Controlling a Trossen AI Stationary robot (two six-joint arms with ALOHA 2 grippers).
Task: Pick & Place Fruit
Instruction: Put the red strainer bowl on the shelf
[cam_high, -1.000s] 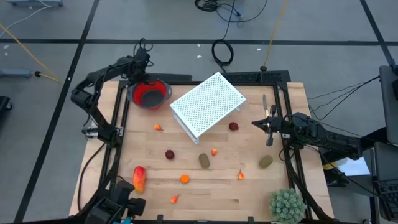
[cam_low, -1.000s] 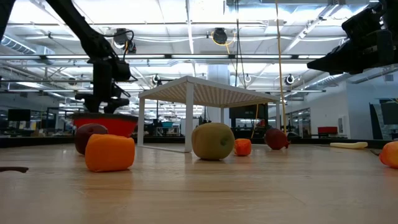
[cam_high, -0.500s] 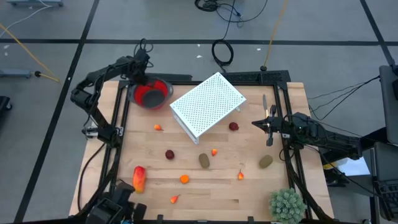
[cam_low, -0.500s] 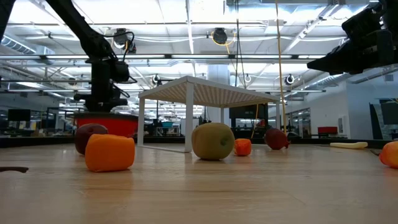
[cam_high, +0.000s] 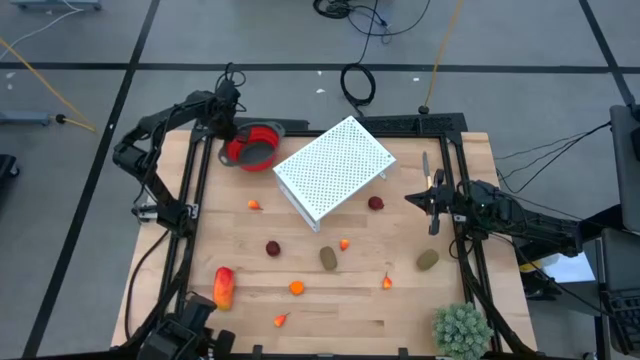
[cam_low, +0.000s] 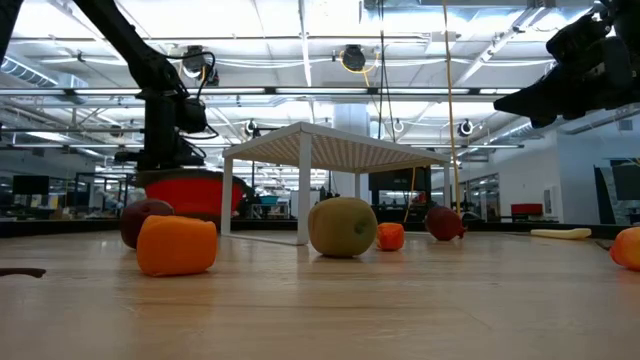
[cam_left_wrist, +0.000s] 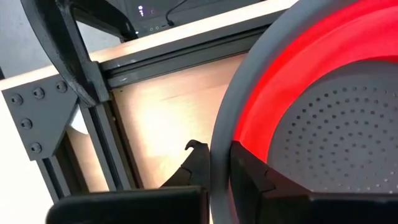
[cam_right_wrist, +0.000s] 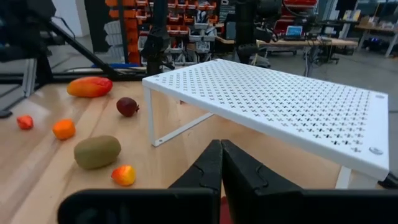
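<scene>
Lying on the bench (cam_high: 400, 310): two brown-green ovals (cam_high: 328, 258), two dark red balls (cam_high: 273, 248), five orange bits (cam_high: 297, 288), one longer red-orange piece (cam_high: 224, 287). The left end effector (cam_left_wrist: 217, 163) is clamping the red bowl's grey rim (cam_left_wrist: 229, 118); the right end effector (cam_right_wrist: 221, 163) is staying closed, gripping nothing.

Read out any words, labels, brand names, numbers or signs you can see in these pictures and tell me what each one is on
None can be read.
The dark box past the table's frame in the left wrist view shows small lit marks, too small to read.
The orange bins in the room behind show no readable labels.
The red bowl, white rack and fruit carry no print.
</scene>
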